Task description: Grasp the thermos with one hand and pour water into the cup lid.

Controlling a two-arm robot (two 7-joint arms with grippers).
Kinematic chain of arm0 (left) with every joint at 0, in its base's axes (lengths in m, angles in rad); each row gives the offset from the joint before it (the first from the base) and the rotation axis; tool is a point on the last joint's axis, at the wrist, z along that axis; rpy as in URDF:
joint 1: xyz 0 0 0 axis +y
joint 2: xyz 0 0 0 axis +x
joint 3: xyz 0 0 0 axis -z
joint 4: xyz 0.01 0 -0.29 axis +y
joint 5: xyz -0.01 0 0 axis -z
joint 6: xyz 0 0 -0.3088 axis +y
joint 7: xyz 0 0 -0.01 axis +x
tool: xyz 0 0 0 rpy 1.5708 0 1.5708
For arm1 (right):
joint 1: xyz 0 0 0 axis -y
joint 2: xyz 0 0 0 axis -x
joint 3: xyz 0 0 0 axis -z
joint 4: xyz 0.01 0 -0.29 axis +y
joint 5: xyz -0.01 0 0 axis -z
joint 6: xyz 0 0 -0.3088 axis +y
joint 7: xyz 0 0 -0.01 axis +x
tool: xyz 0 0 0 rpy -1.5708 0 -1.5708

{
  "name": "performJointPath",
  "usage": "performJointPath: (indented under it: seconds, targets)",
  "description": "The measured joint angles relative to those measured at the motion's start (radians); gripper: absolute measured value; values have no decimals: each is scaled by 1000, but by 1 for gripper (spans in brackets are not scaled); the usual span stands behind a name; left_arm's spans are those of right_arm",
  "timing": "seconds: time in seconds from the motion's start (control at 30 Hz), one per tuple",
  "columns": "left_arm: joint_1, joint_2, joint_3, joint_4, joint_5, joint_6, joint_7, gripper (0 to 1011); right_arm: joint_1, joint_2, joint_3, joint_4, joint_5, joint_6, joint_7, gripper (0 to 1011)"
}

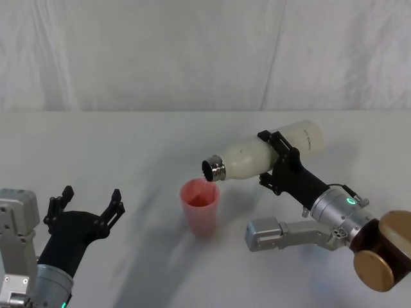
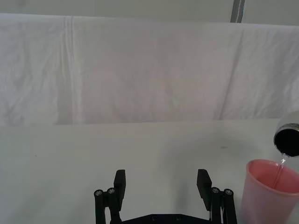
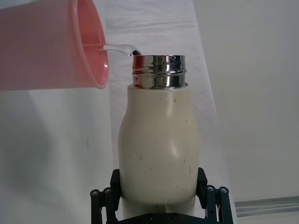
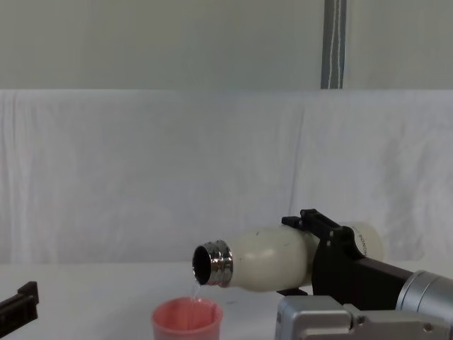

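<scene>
The cup lid stands upright on the white table, about midway between its left and right edges and toward the near edge, with bare tabletop all round it and nothing between it and the bottle above. The thermos is held in the air over the middle-right of the table, tipped nearly level, its base pointing toward the far right corner and its steel neck aimed down and left at the cup. In the chest view a thin stream of water falls from the open mouth of the thermos into the cup lid; the right wrist view shows the same thread of water bridging the neck and the pink rim.

The right gripper reaches in from the near right corner, forearm slanting up and to the left, its black fingers clamped on the thermos body around the middle, one on each side. In the right wrist view the fingers press against the cream wall of the bottle.

The left gripper hangs idle above the near left corner of the table, palm turned toward the far edge, its fingers spread apart and holding nothing; it is well apart from the cup.

The table top is plain and smooth, and a wrinkled white sheet hangs as a backdrop along the far edge.
</scene>
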Motion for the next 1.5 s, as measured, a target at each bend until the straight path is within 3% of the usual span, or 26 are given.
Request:
performJointPath:
  seconds: [1.5]
  targets:
    - [0,0,0,0,0,0,0,1001,1,3,-6,-14,-1,4,13,959]
